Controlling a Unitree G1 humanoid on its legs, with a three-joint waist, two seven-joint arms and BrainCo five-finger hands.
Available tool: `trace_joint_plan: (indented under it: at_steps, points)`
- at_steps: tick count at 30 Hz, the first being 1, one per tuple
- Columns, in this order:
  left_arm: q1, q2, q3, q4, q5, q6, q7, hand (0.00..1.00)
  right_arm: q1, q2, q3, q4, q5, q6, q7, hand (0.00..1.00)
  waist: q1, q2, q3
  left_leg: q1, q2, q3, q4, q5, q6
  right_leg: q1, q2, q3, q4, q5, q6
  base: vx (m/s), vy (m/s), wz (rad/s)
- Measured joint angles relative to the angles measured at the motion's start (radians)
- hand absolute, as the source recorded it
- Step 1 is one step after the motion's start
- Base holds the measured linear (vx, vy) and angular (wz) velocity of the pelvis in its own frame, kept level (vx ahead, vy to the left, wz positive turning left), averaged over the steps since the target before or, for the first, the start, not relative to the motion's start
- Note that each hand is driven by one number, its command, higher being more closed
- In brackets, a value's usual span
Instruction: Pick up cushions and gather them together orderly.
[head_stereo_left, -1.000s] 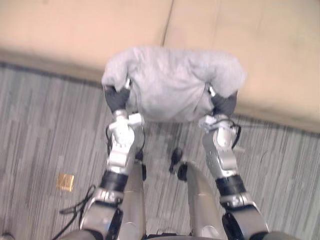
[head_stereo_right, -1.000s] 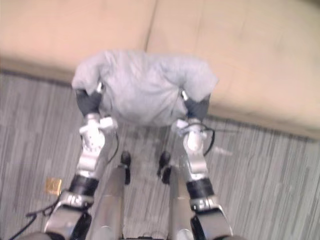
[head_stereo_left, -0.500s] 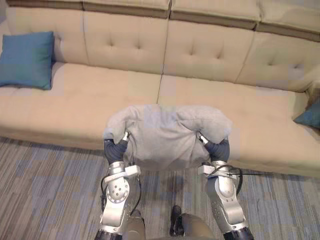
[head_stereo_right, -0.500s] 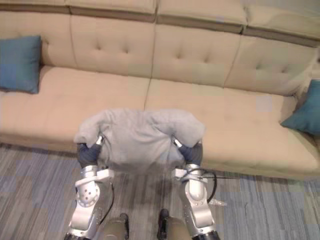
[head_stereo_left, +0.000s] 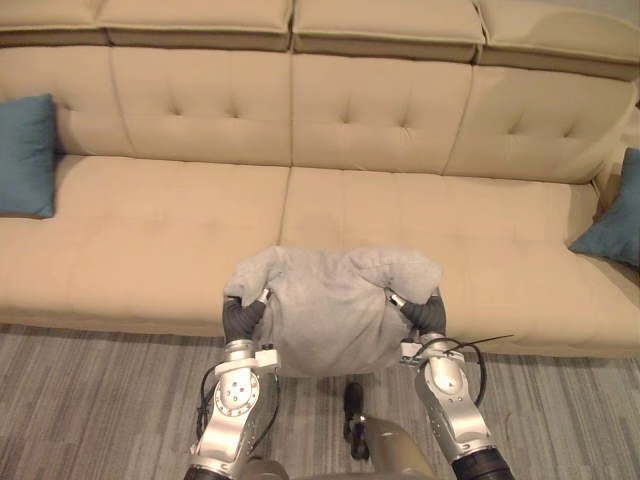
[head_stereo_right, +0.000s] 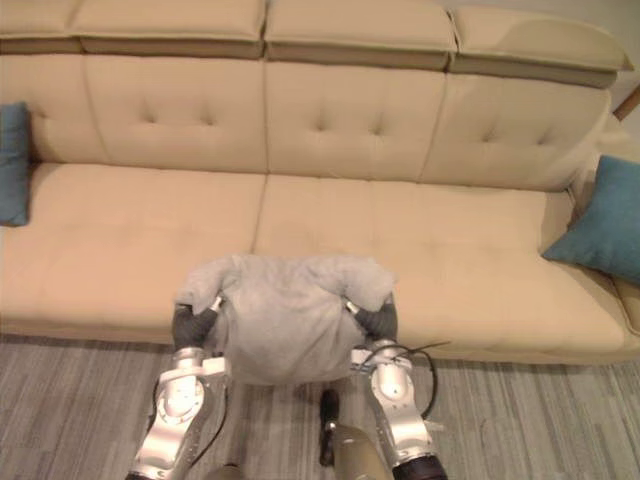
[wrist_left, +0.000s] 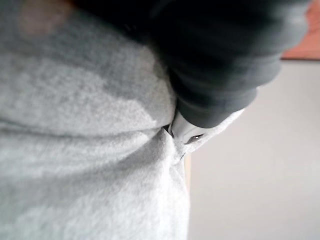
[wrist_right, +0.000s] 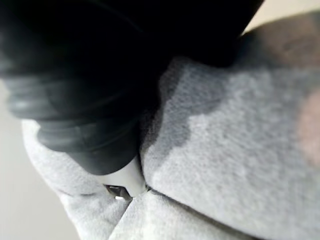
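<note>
A soft grey cushion (head_stereo_left: 332, 310) hangs in the air just in front of the beige sofa's (head_stereo_left: 150, 230) seat edge, squeezed between my two hands. My left hand (head_stereo_left: 240, 318) presses into its left side and my right hand (head_stereo_left: 425, 315) into its right side, with the cushion's corners folding over both dark covers. The grey cloth (wrist_left: 75, 150) bulges close against the left wrist, and likewise (wrist_right: 240, 140) against the right wrist. One blue cushion (head_stereo_left: 25, 155) leans at the sofa's far left end. Another blue cushion (head_stereo_right: 608, 220) leans at the far right end.
The long sofa seat (head_stereo_right: 120, 240) between the two blue cushions is bare. Striped grey carpet (head_stereo_left: 100, 400) runs along the sofa's front.
The camera has tilted up from the carpet to take in the whole sofa and both blue cushions. The grey cushion stays clamped between my hands as before.
</note>
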Motion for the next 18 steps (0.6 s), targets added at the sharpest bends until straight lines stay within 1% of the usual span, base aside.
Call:
trace_joint_plan:
  at_steps: [1,2,3,4,5,6,7,8,9,10,11,12,13,14,18]
  points:
    - [0.004,-0.014,0.002,-0.006,0.0,-0.002,-0.008,1.0,0.031,-0.01,0.0,-0.067,0.0,0.0,-0.001,1.0,0.008,0.001,0.0,-0.049,0.026,0.029,0.16,0.035,0.022,0.064,0.018,-0.002,-0.036,-0.014,-0.011,0.35,-0.183,0.12]
    - [0.004,-0.014,0.002,-0.006,0.0,-0.002,-0.008,1.0,0.031,-0.01,0.0,-0.067,0.0,0.0,-0.001,1.0,0.008,0.001,0.0,-0.049,0.026,0.029,0.16,0.035,0.022,0.064,0.018,-0.002,-0.036,-0.014,-0.011,0.3,-0.144,0.01]
    - [0.008,-0.019,0.002,-0.023,-0.002,-0.004,-0.016,1.0,0.045,-0.015,0.0,-0.146,0.0,-0.003,-0.002,1.0,0.02,0.001,-0.002,-0.13,0.066,0.113,0.336,0.005,0.061,0.127,0.031,0.003,-0.066,-0.03,-0.017,0.24,-0.091,-0.03]
    - [0.016,-0.021,0.001,-0.04,-0.002,-0.004,-0.028,1.0,0.045,-0.015,-0.003,-0.175,0.0,-0.013,-0.004,1.0,0.023,0.001,-0.01,-0.165,0.073,0.168,0.356,-0.021,0.091,0.149,0.03,0.004,-0.083,-0.033,-0.02,0.22,-0.071,-0.03]
    - [0.017,-0.024,0.0,-0.047,-0.002,-0.004,-0.032,1.0,0.045,-0.015,-0.01,-0.187,-0.001,-0.018,-0.004,1.0,0.028,0.003,-0.019,-0.188,0.073,0.191,0.342,-0.037,0.104,0.155,0.029,0.006,-0.093,-0.033,-0.019,0.2,-0.025,-0.02]
    - [0.012,-0.029,-0.001,-0.051,-0.002,-0.004,-0.045,1.0,0.036,-0.014,-0.029,-0.191,-0.001,-0.027,-0.004,1.0,0.036,0.008,-0.025,-0.209,0.065,0.219,0.276,-0.055,0.112,0.17,0.025,0.008,-0.11,-0.033,-0.019,0.15,0.013,-0.03]
    - [0.011,-0.029,-0.003,-0.052,-0.002,-0.004,-0.049,1.0,0.03,-0.015,-0.034,-0.186,-0.001,-0.027,-0.007,1.0,0.039,0.009,-0.025,-0.208,0.058,0.222,0.231,-0.056,0.111,0.179,0.022,0.008,-0.112,-0.033,-0.019,0.21,0.083,-0.01]
    - [0.01,-0.032,-0.011,-0.052,-0.002,-0.004,-0.052,1.0,0.02,-0.015,-0.047,-0.168,-0.002,-0.027,-0.009,1.0,0.041,0.01,-0.028,-0.202,0.027,0.214,0.102,-0.05,0.111,0.198,0.011,0.005,-0.118,-0.033,-0.019,0.18,0.136,0.01]
    - [0.01,-0.033,-0.019,-0.052,-0.002,-0.004,-0.053,1.0,0.007,-0.015,-0.063,-0.134,-0.004,-0.028,-0.01,1.0,0.042,0.012,-0.033,-0.184,-0.011,0.199,-0.037,-0.005,0.115,0.209,-0.002,0.006,-0.126,-0.032,-0.009,0.15,0.122,0.01]
    - [0.01,-0.032,-0.025,-0.052,-0.002,-0.004,-0.053,1.0,0.002,-0.016,-0.069,-0.117,-0.006,-0.028,-0.011,1.0,0.04,0.017,-0.036,-0.175,-0.026,0.19,-0.102,0.059,0.117,0.212,-0.005,0.012,-0.127,-0.035,0.006,0.13,0.166,-0.08]
    - [0.015,-0.016,-0.035,-0.048,-0.002,-0.003,-0.054,1.0,-0.007,-0.011,-0.073,-0.057,-0.007,-0.024,-0.015,1.0,0.042,0.017,-0.051,-0.14,-0.057,0.189,-0.185,0.095,0.059,0.217,-0.015,0.037,-0.135,-0.036,0.036,0.13,0.175,-0.12]
    - [0.016,-0.002,-0.037,-0.048,-0.002,-0.002,-0.054,1.0,-0.006,-0.004,-0.072,-0.029,-0.011,-0.021,-0.015,1.0,0.042,0.008,-0.057,-0.117,-0.076,0.194,-0.233,0.112,0.063,0.218,-0.033,0.05,-0.145,-0.03,0.047,0.14,0.204,-0.11]
    - [0.016,0.007,-0.039,-0.048,-0.002,-0.002,-0.054,1.0,-0.004,0.001,-0.072,-0.021,-0.014,-0.016,-0.015,1.0,0.042,0.004,-0.059,-0.106,-0.089,0.199,-0.256,0.122,0.068,0.219,-0.044,0.054,-0.149,-0.027,0.053,0.09,0.153,0.01]
    - [0.016,0.026,-0.045,-0.048,-0.002,-0.002,-0.054,1.0,-0.002,0.008,-0.072,0.002,-0.038,-0.008,-0.015,1.0,0.042,0.005,-0.059,-0.077,-0.12,0.212,-0.313,0.147,0.083,0.228,-0.068,0.062,-0.166,-0.018,0.071,0.04,0.113,0.03]
    - [0.018,0.056,-0.043,-0.055,-0.002,-0.001,-0.062,1.0,-0.008,0.023,-0.072,0.046,-0.039,0.016,-0.004,1.0,0.048,0.004,-0.06,-0.029,-0.165,0.221,-0.384,0.173,0.108,0.254,-0.101,0.091,-0.197,-0.001,0.099,0.02,0.13,0.03]
